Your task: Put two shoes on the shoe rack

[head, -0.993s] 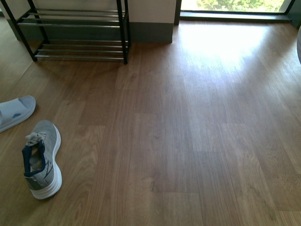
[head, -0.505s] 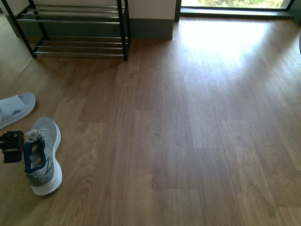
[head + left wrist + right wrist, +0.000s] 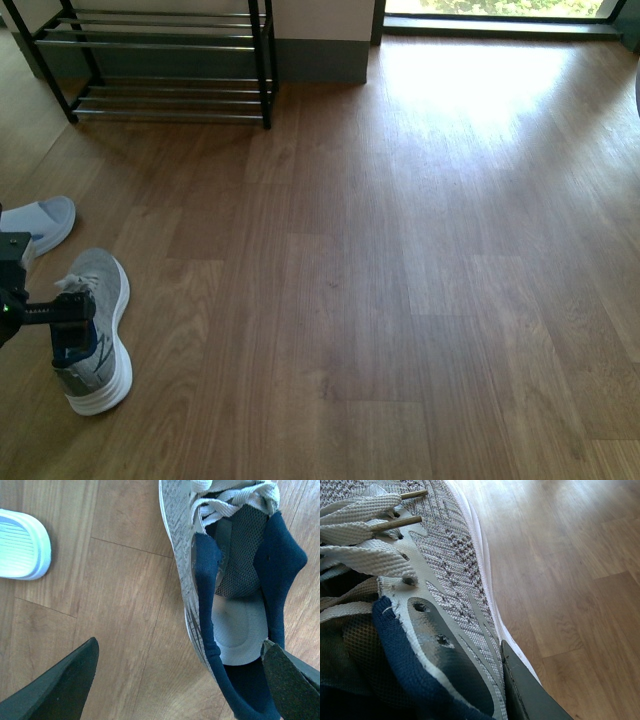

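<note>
Down near the left edge of the floor (image 3: pixel 400 300), a grey sneaker (image 3: pixel 95 335) rests on its white sole, toe pointing away from the robot. The shoe rack (image 3: pixel 165 60) stands against the far wall, also towards the floor's left edge, well apart from the sneaker. Just beyond the sneaker lies a pale blue slipper (image 3: pixel 40 222). The left gripper (image 3: pixel 180 647) hangs open over the sneaker's heel end, one finger (image 3: pixel 60 685) above bare floor beside it, the other above the navy-lined opening. A second sneaker (image 3: pixel 445 555) fills the right wrist view. The right gripper (image 3: pixel 517 680) shows one finger (image 3: pixel 535 702) against its knit side. The other finger is hidden, so I cannot tell whether it grips.
</note>
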{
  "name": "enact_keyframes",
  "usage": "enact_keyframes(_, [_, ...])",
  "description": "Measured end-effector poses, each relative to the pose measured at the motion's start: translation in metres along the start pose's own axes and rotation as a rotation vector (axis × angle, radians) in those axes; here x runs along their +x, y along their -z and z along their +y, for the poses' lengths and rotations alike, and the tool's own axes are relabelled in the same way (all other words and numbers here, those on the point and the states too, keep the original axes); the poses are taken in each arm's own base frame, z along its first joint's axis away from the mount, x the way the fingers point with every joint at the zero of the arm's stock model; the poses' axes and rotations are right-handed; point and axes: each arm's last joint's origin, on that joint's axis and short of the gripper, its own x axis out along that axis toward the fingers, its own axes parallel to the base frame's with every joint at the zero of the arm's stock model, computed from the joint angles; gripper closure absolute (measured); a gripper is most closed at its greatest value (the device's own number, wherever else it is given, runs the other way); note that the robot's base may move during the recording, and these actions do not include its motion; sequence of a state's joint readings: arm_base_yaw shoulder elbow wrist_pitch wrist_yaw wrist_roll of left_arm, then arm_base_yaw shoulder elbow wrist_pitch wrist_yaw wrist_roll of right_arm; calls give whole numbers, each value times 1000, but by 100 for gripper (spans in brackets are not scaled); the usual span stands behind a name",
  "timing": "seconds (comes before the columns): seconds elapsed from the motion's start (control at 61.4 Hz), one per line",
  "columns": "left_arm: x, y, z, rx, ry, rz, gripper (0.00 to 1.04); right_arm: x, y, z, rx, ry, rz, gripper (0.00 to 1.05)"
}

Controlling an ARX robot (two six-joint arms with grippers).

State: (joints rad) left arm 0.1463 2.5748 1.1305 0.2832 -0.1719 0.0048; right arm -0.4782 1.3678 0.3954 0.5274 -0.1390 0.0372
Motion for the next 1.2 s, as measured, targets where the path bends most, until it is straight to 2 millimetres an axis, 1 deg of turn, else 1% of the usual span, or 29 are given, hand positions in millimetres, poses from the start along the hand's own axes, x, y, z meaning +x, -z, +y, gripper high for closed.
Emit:
enact_keyframes(0.13, [16,-1,-1,-30,2,26,9,0,0,0,0,0,0,104])
enact_keyframes(0.212, [24,-8,1,-53,-5,24,9,0,0,0,0,0,0,104])
enact_keyframes(0.277, [30,-14,-1,-70,10,12,9,0,0,0,0,0,0,104])
enact_keyframes(0.374, [35,-17,-2,-81,8,15,9,0,0,0,0,0,0,104])
enact_keyframes(0.488, [44,-16,-5,-99,0,40,9,0,0,0,0,0,0,104])
enact_keyframes(0.651, [59,-9,-6,-129,-20,75,9,0,0,0,0,0,0,104])
enact_keyframes(0.798, [66,-8,-5,-138,-20,80,9,0,0,0,0,0,0,104])
enact_keyframes(1.058, [71,-7,-3,-143,-21,85,10,0,0,0,0,0,0,104])
enact_keyframes(1.074, [72,-7,-3,-142,-20,86,10,0,0,0,0,0,0,104])
enact_keyframes(1.107, [73,-7,-3,-144,-19,86,15,0,0,0,0,0,0,104])
enact_keyframes(1.205, [77,-4,-3,-145,-1,95,37,0,0,0,0,0,0,104])
